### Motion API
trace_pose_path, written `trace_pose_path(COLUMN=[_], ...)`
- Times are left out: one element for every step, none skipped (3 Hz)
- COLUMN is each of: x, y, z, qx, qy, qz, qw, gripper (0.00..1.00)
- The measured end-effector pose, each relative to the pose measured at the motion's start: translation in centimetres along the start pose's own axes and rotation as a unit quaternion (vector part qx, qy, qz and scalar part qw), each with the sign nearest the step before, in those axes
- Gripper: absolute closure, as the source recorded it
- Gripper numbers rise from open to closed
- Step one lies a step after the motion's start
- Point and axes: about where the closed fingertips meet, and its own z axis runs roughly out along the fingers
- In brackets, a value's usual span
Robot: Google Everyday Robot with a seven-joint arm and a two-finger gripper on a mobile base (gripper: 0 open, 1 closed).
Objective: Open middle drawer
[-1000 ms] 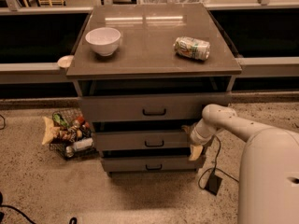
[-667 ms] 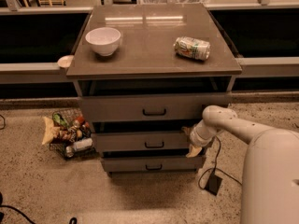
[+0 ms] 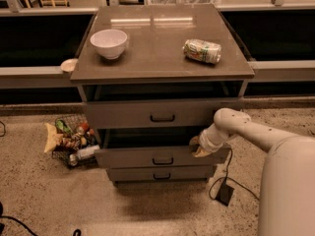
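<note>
The middle drawer (image 3: 128, 158) is the second of three in a grey-brown cabinet, with a small dark handle (image 3: 162, 161) at its centre. It stands pulled out a little past the top drawer (image 3: 123, 115) and the lowest drawer (image 3: 133, 174), with a dark gap above its front. My gripper (image 3: 198, 147) is at the right end of the middle drawer's top edge, at the end of a white arm (image 3: 246, 129) coming from the right.
On the cabinet top (image 3: 157, 53) stand a white bowl (image 3: 109, 43) and a can (image 3: 202, 50) lying on its side. A wire basket of snacks (image 3: 69, 140) sits on the floor to the left. A black cable and box (image 3: 225, 193) lie to the right.
The middle drawer has come slightly further out and my gripper has moved with it towards the camera.
</note>
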Motion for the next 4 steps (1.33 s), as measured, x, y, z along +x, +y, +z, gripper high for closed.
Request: trace_pose_path(x=[-0.3,-0.6,-0.8,-1.8], y=[-0.2,0.4,0.4,2.2], z=[-0.7,-0.9,-1.0,-0.6], qx=[0.000,-0.002,-0.002,-0.019], qy=[0.000,-0.007,-0.010,-0.037], qz=[0.000,-0.003,-0.004,-0.003], qw=[1.0000,1.0000,0.9999,0.9991], gripper=[1.00,1.00,1.00,1.00])
